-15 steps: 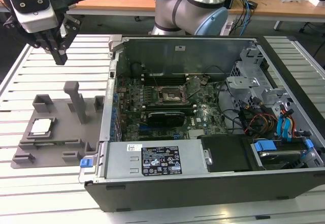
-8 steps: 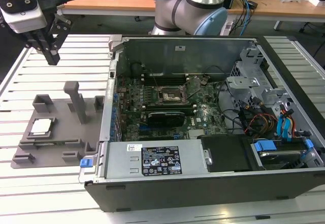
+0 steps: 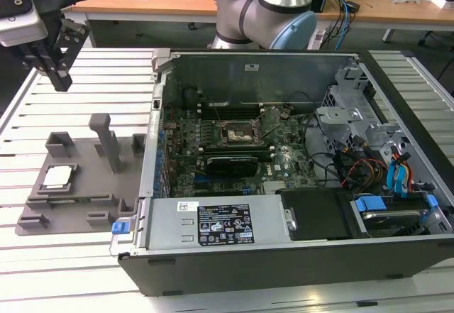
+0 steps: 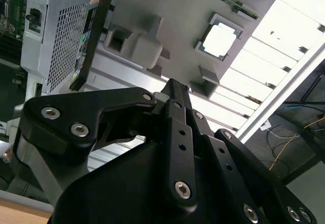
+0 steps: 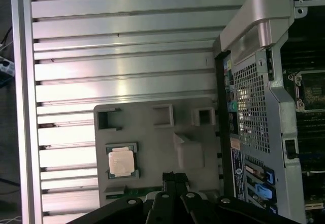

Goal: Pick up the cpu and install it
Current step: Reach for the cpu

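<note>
Gripper (image 3: pixel 61 80) clenched on nothing, hanging over slatted table (image 3: pixel 106 79), cpu (image 3: pixel 58 177) on grey tray (image 3: pixel 89 185), at its six o'clock in the exterior view, well apart

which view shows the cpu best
The first wrist view: the cpu faces the camera nearly square-on and unblocked, seated in its grey holder. The second wrist view shows it at a tilt, bright with glare. The exterior view shows it far off, at the exterior view's left.

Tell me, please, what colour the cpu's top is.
The cpu is pale silver-grey on top, clearest in the first wrist view.
</note>
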`<state>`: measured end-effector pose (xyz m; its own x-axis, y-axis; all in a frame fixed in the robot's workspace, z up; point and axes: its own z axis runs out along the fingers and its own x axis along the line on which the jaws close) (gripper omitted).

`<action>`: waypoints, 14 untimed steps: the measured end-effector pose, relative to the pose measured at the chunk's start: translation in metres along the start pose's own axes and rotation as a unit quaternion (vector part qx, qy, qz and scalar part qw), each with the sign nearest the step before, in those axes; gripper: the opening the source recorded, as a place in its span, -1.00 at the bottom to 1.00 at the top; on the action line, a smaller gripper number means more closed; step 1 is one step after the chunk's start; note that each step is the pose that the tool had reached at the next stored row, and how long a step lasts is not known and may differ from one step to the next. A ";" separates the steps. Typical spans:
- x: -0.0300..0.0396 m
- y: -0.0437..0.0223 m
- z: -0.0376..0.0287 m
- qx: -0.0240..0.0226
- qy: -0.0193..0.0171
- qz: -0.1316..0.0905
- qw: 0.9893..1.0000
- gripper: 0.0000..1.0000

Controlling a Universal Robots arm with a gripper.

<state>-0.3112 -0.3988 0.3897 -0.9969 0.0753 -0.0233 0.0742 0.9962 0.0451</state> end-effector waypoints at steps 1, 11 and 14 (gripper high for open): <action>0.0019 -0.0001 0.0000 0.000 0.000 0.000 1.000 -0.79; 0.0244 -0.0018 -0.0001 0.000 0.000 0.000 1.000 -0.79; 0.0300 -0.0023 0.0000 0.000 0.000 0.000 1.000 -0.79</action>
<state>-0.3412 -0.3988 0.3889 -0.9969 0.0752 -0.0233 0.0741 0.9962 0.0450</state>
